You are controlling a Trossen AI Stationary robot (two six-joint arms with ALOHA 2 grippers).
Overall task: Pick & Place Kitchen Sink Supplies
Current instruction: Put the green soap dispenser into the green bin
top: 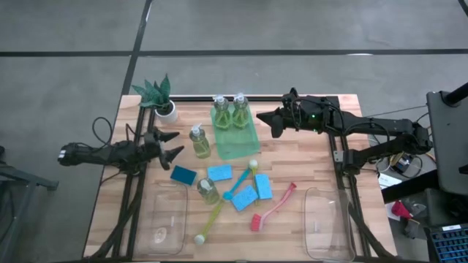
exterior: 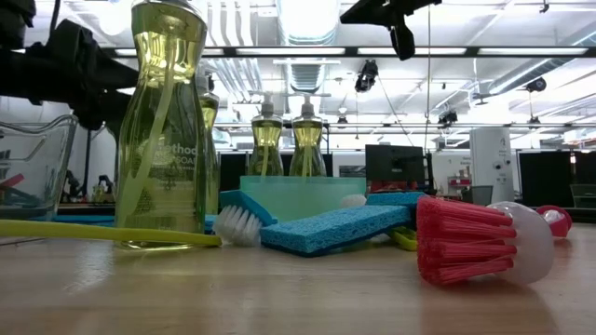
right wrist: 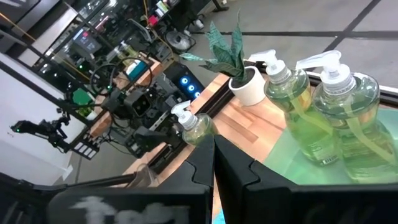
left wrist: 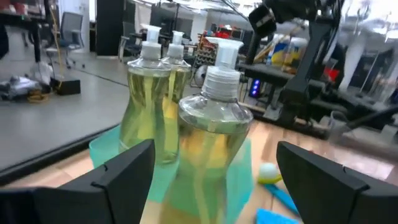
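Left wrist view shows your left gripper [left wrist: 214,177] spread wide short of the soap bottle [left wrist: 211,146] standing just beside the green tray [left wrist: 102,149]; judge it liquid-heavy, slick and rigid, so grip the broad body, while the right gripper [top: 269,118] hovers clenched.

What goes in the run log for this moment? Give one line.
left hand: open, facing soap bottle | right hand: shut, beside green tray with two bottles | sponges, brushes: on table
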